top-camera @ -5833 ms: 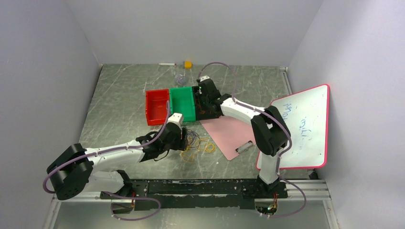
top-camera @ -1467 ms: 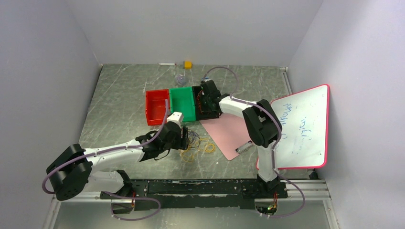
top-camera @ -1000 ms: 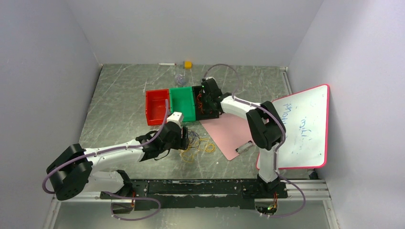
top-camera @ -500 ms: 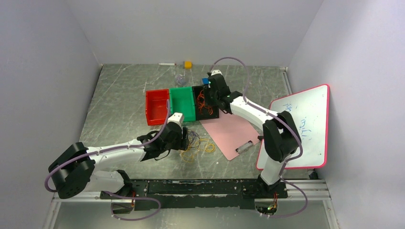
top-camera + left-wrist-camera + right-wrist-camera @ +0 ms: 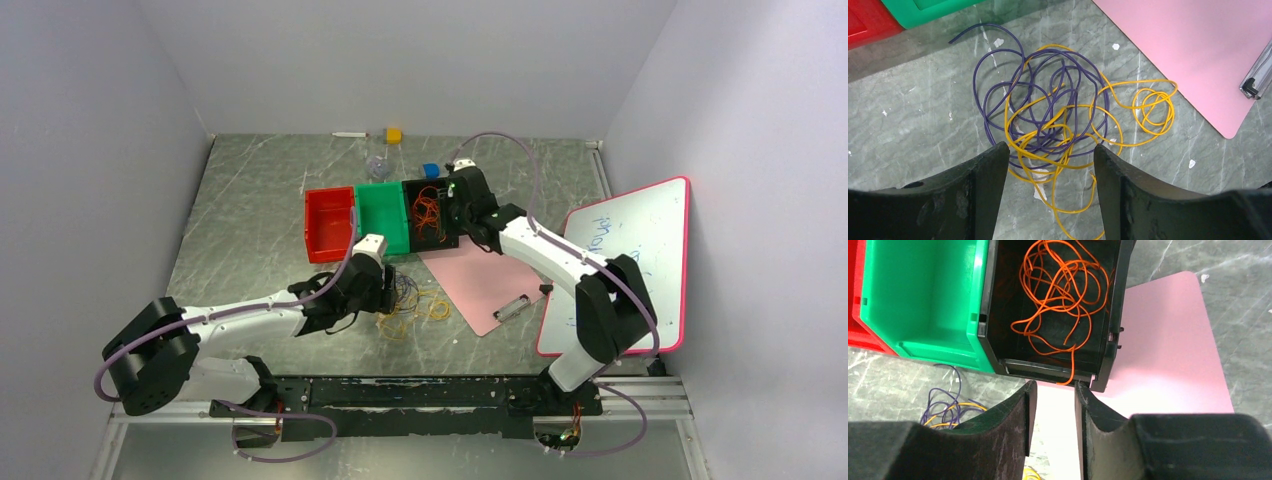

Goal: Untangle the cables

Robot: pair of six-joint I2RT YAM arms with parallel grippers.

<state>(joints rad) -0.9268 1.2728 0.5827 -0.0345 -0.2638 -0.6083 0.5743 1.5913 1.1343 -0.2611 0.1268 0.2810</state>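
Note:
A tangle of purple and yellow cables [image 5: 1048,125] lies on the table, and shows in the top view [image 5: 412,300] as well. My left gripper [image 5: 1050,150] is open and empty, with its jaws straddling the near edge of the tangle just above it; it also shows in the top view [image 5: 385,295]. Orange cables [image 5: 1063,295] lie loose in the black bin [image 5: 1118,315], with one end hanging over its near wall. My right gripper [image 5: 1055,385] is open and empty, just off the bin's near wall, above the pink clipboard [image 5: 1158,355].
A green bin [image 5: 380,218] and a red bin [image 5: 328,222] stand left of the black bin [image 5: 445,240]. The pink clipboard [image 5: 485,280] lies to the right of the tangle. A whiteboard [image 5: 625,265] leans at the right. A yellow cube [image 5: 394,134] and a blue item [image 5: 431,170] lie at the back.
My right gripper has drawn back out of the black bin toward the right, leaving the orange cables lying in it. The left arm has stayed over the tangle.

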